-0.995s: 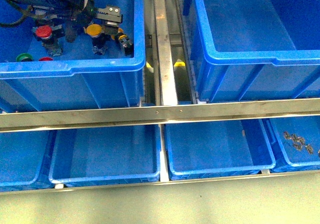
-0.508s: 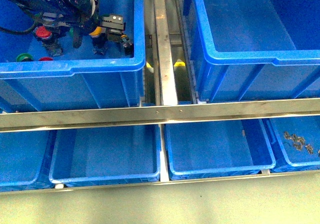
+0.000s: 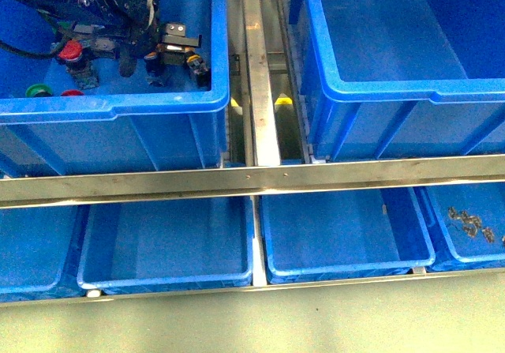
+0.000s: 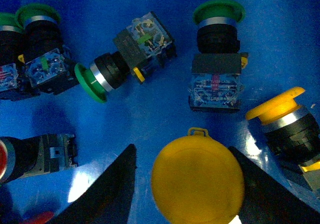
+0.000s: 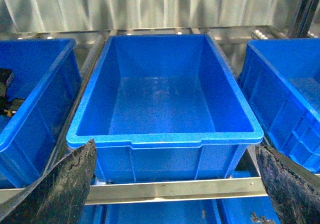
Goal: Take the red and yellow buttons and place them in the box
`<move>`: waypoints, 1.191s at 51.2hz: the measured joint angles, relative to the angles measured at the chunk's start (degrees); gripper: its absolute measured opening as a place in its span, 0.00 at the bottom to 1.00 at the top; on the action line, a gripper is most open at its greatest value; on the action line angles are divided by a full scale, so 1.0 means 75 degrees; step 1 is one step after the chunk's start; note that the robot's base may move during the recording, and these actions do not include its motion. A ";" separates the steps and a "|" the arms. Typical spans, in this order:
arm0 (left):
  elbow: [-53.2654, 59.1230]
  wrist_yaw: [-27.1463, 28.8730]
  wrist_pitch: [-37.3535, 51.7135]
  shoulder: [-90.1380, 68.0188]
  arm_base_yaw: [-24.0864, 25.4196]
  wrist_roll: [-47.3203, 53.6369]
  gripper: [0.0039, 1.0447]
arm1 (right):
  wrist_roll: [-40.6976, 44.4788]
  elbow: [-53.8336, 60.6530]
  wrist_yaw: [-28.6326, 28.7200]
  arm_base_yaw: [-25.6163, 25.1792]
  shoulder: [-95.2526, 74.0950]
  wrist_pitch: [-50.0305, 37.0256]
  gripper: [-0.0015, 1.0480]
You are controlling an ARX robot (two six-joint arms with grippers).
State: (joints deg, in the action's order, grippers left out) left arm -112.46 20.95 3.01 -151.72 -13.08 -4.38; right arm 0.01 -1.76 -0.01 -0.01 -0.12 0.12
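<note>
Looking into the left crate point(image 3: 118, 104) from the front view, we see the left gripper point(image 3: 146, 49) lowered among the buttons lying on its floor. Its wrist view shows the two dark fingers point(image 4: 110, 194) spread apart, with the round cap of a yellow button point(image 4: 197, 181) between them. The cap faces the camera. One finger looks very close to its edge, but we cannot tell whether it touches, and nothing is clamped.

A second yellow button point(image 4: 282, 108) lies tilted just beside that finger. Four green buttons point(image 4: 217, 13) are scattered further off, some on their sides with their contact blocks showing. A red button point(image 3: 69, 50) stands upright in the crate, to the left of the gripper in the front view. One green cap and another red cap sit near the crate's front wall.

The box point(image 3: 410, 92) stands to the right of the left crate, across a steel channel. We see no buttons in the part of it that shows. The right gripper point(image 5: 174, 149) hangs in front of the box and above it, with its fingers wide apart and holding nothing. The wrist camera looks between them straight into the box.

A steel rail point(image 3: 252, 178) runs across in front of both crates. Below it sit shallower bins point(image 3: 166, 242). The one furthest right holds a few small parts point(image 3: 469, 223) too small for us to identify.
</note>
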 joint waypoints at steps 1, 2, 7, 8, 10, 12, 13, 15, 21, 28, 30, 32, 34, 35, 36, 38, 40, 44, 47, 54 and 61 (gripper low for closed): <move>-0.0026 -0.0006 0.0000 -0.0026 0.0000 0.0000 0.47 | 0.0000 0.0000 0.0000 0.0000 0.0000 0.0000 0.93; -0.0044 -0.0012 0.0000 -0.0038 0.0000 0.0000 0.43 | 0.0000 0.0000 0.0000 0.0000 0.0000 0.0000 0.93; -0.0061 0.0003 -0.0003 -0.0061 -0.0003 -0.0035 0.34 | 0.0000 0.0000 0.0000 0.0000 0.0000 0.0000 0.93; -0.0061 -0.0015 -0.0003 -0.0061 -0.0003 -0.0052 0.33 | 0.0000 0.0000 0.0000 0.0000 0.0000 0.0000 0.93; -0.0055 -0.0009 0.0017 -0.0058 -0.0003 -0.0082 0.32 | 0.0000 0.0000 0.0000 0.0000 0.0000 0.0000 0.93; 0.0055 -0.0017 0.0134 -0.0029 0.0000 -0.0093 0.32 | 0.0000 0.0000 0.0000 0.0000 0.0000 0.0000 0.93; 0.0119 -0.0026 0.0178 -0.0009 0.0003 -0.0117 0.32 | 0.0000 0.0000 0.0000 0.0000 0.0000 0.0000 0.93; 0.0309 -0.0064 0.0286 0.0093 0.0003 -0.0134 0.32 | 0.0000 0.0000 0.0000 0.0000 0.0000 0.0000 0.93; 0.1294 -0.0458 0.0839 0.0635 0.0032 -0.0286 0.32 | 0.0000 0.0000 0.0000 0.0000 0.0000 0.0000 0.93; 0.3518 -0.1577 0.2122 0.2506 0.0242 -0.0842 0.32 | 0.0000 0.0000 0.0000 0.0000 0.0000 0.0000 0.93; 0.4185 -0.1906 0.2442 0.3290 0.0358 -0.0962 0.32 | 0.0000 0.0000 0.0000 0.0000 0.0000 0.0000 0.93; 0.4572 -0.2052 0.2623 0.3780 0.0443 -0.1003 0.32 | 0.0000 0.0000 0.0000 0.0000 0.0000 0.0000 0.93; 0.5077 -0.2235 0.2821 0.4435 0.0571 -0.1043 0.32 | 0.0000 0.0000 0.0000 0.0000 0.0000 0.0000 0.93; 0.5327 -0.2343 0.2897 0.4765 0.0644 -0.1064 0.32 | 0.0000 0.0000 0.0000 0.0000 0.0000 0.0000 0.93; 0.5584 -0.2454 0.2975 0.5088 0.0726 -0.1070 0.32 | 0.0000 0.0000 0.0000 0.0000 0.0000 0.0000 0.93; 0.5968 -0.2597 0.3060 0.5552 0.0851 -0.1087 0.32 | 0.0000 0.0000 0.0000 0.0000 0.0000 0.0000 0.93; 0.6490 -0.2809 0.3095 0.6152 0.1035 -0.1122 0.32 | 0.0000 0.0000 0.0000 0.0000 0.0000 0.0000 0.93; 0.7463 -0.3226 0.3104 0.7125 0.1373 -0.1189 0.32 | 0.0000 0.0000 0.0000 0.0000 0.0000 0.0000 0.93; 0.8180 -0.3587 0.3101 0.7778 0.1632 -0.1230 0.32 | 0.0000 0.0000 0.0000 0.0000 0.0000 0.0000 0.93; 0.9815 -0.4736 0.3153 0.9369 0.2328 -0.1617 0.32 | 0.0000 0.0000 0.0000 0.0000 0.0000 0.0000 0.93; 1.0850 -0.6070 0.3893 1.0200 0.2949 -0.2591 0.32 | 0.0000 0.0000 0.0000 0.0000 0.0000 0.0000 0.93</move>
State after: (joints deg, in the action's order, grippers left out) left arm -31.09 -24.58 32.21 -75.22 9.04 -23.81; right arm 0.01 -1.76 -0.01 -0.01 -0.12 0.12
